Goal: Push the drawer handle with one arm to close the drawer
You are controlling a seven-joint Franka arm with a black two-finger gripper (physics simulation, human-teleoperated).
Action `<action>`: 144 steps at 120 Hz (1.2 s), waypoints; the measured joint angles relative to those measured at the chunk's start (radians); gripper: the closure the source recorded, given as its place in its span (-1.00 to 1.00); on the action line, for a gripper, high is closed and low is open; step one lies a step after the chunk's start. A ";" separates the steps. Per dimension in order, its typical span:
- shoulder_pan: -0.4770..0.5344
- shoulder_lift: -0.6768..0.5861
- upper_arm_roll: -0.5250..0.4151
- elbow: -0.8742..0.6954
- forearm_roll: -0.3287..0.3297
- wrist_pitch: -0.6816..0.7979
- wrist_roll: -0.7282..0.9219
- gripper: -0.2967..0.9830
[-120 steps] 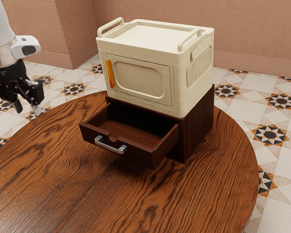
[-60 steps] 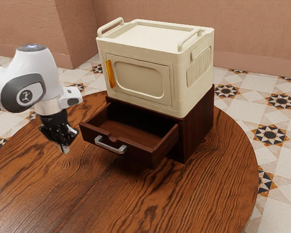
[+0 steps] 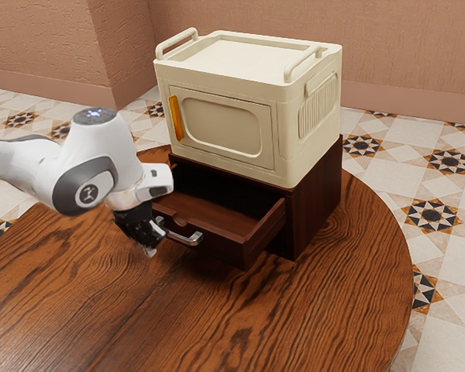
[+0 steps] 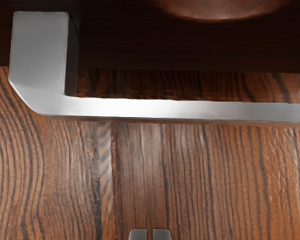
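While drawer (image 3: pixel 222 245) juts, handle (image 4: pixel 180 110) runs (crosswise).

A cream box (image 3: pixel 221 128) stands above a round wooden table (image 3: pixel 325 310) — patterned floor (image 3: pixel 455 232), pinkish wall (image 3: pixel 387 31) beyond.

Arm (image 3: pixel 43 169): casing white, smooth, rounded in section, with grey trim along its upper edge, well back from the jaws. Joint housing above and behind the jaws: bulbous white shell, dark grey band (image 3: pixel 64 194) curving about a round white disc (image 3: pixel 87 195), which bears a small dark emblem. Cap (image 3: pixel 94 115) high above the jaws: round, dark blue-grey, with small pale marks. Just above the jaws: pale collar (image 3: pixel 127 200), and beside it a white, round-cornered block (image 3: pixel 151 182) with a dark inset panel (image 3: pixel 161 191). Gripper (image 3: pixel 149 252): black body, angular in outline. At the jaws' ends: light grey fingertips (image 4: pixel 161 234), flat-faced, outer corners rounded.
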 joint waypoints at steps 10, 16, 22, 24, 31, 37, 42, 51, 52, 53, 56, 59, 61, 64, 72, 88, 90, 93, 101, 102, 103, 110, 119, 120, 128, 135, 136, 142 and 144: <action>0.000 0.029 -0.002 0.024 -0.001 0.016 0.012 0.69; 0.001 0.047 -0.006 0.040 -0.001 0.023 0.020 0.69; 0.000 0.058 -0.009 0.052 0.000 0.029 0.028 0.69; 0.000 0.062 -0.010 0.057 0.000 0.031 0.030 0.69; 0.000 0.076 -0.010 0.072 0.000 0.036 0.040 0.69; 0.000 0.092 -0.011 0.085 -0.001 0.040 0.049 0.69; 0.001 0.114 -0.011 0.106 -0.003 0.043 0.056 0.69; 0.002 0.156 -0.011 0.156 -0.004 0.046 0.069 0.69; 0.002 0.161 -0.011 0.162 -0.004 0.046 0.070 0.69; 0.002 0.165 -0.011 0.167 -0.005 0.047 0.072 0.69; 0.002 0.177 -0.011 0.183 -0.005 0.047 0.076 0.69; 0.002 0.186 -0.011 0.196 -0.005 0.048 0.080 0.69; 0.002 0.192 -0.011 0.205 -0.005 0.048 0.083 0.69; 0.002 0.202 -0.011 0.217 -0.005 0.049 0.087 0.69; 0.002 0.231 -0.011 0.254 -0.005 0.049 0.098 0.69; 0.003 0.293 -0.012 0.321 -0.008 0.048 0.118 0.69; 0.003 0.300 -0.012 0.328 -0.009 0.048 0.121 0.69; 0.003 0.310 -0.012 0.338 -0.010 0.048 0.124 0.69; 0.002 0.337 -0.012 0.372 -0.012 0.047 0.134 0.69; 0.002 0.340 -0.012 0.377 -0.012 0.047 0.136 0.69; 0.002 0.343 -0.012 0.381 -0.012 0.046 0.137 0.69; 0.002 0.363 -0.012 0.404 -0.013 0.045 0.146 0.69; 0.002 0.390 -0.012 0.436 -0.020 0.044 0.158 0.69; 0.003 0.394 -0.012 0.441 -0.022 0.044 0.159 0.69; 0.003 0.417 -0.012 0.468 -0.031 0.042 0.171 0.69; 0.003 0.434 -0.012 0.491 -0.036 0.040 0.181 0.69; 0.003 0.437 -0.012 0.494 -0.037 0.040 0.182 0.69; 0.004 0.453 -0.013 0.514 -0.041 0.039 0.190 0.69; 0.005 0.459 -0.013 0.523 -0.043 0.039 0.193 0.69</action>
